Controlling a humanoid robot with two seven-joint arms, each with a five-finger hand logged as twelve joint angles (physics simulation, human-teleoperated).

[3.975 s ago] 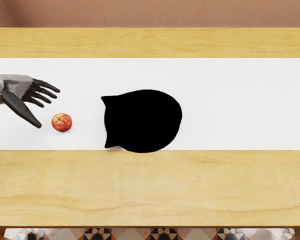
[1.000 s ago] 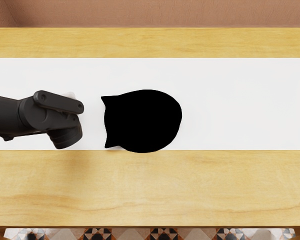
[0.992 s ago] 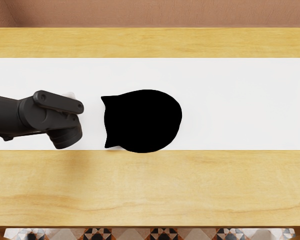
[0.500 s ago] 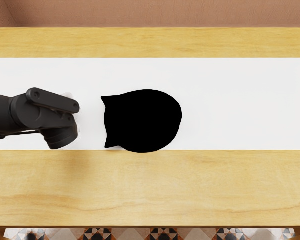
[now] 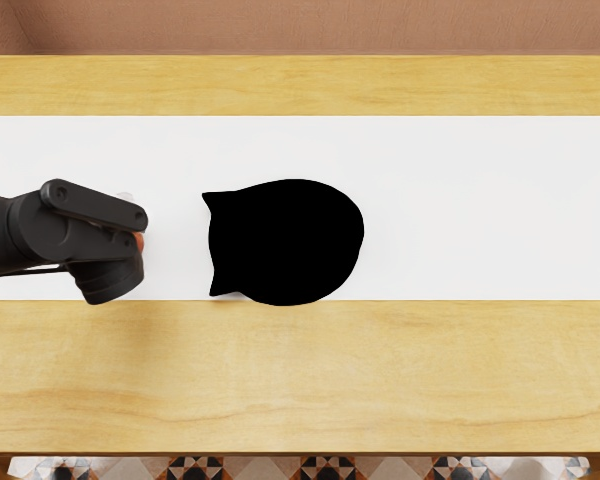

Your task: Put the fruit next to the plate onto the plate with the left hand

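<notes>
A cloth strip is lying along the middle of the table, running from the picture's left edge to its right, with bare table showing before and behind it. The plate is sitting on the strip, left of the table's middle, its near edge reaching the strip's front border. The left hand is coming in from the left edge and hanging over the strip, near the plate's left side but apart from it. The fruit is lying beneath the hand, almost wholly covered; only a sliver is showing at the hand's right side, facing the plate and not touching it. A wall is standing behind the table, and a band of floor is showing before it.
</notes>
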